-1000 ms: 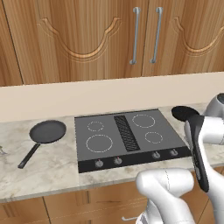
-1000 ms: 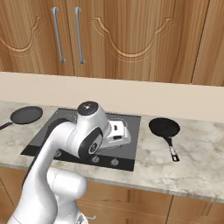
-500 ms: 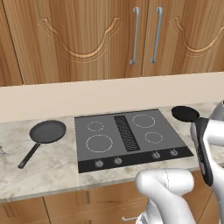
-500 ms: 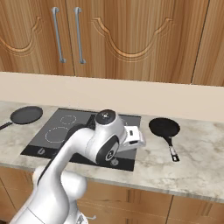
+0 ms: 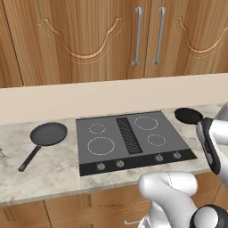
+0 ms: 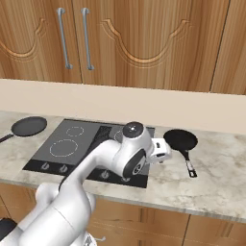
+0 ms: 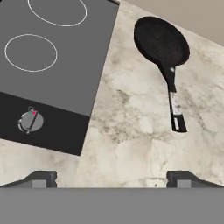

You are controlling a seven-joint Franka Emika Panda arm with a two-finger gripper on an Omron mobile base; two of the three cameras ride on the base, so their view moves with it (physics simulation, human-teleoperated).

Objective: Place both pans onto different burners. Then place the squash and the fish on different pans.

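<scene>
Swinging rightward off the cooktop (image 6: 86, 144), the hand (image 6: 161, 150) is hovering beside the smaller pan (image 7: 162, 43), which is lying black and shallow on the surface (image 7: 131, 131) right of the cooktop; fingers spread wide, holding nothing.

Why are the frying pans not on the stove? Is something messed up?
Nothing is broken or spilled. Both pans sit flat on the counter, the wider pan left of the cooktop, the smaller pan right of it, waiting for burners.

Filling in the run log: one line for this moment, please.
phase: reaching | end effector: open, above counter | target: small pan, right of cooktop | wide pan: left counter
</scene>
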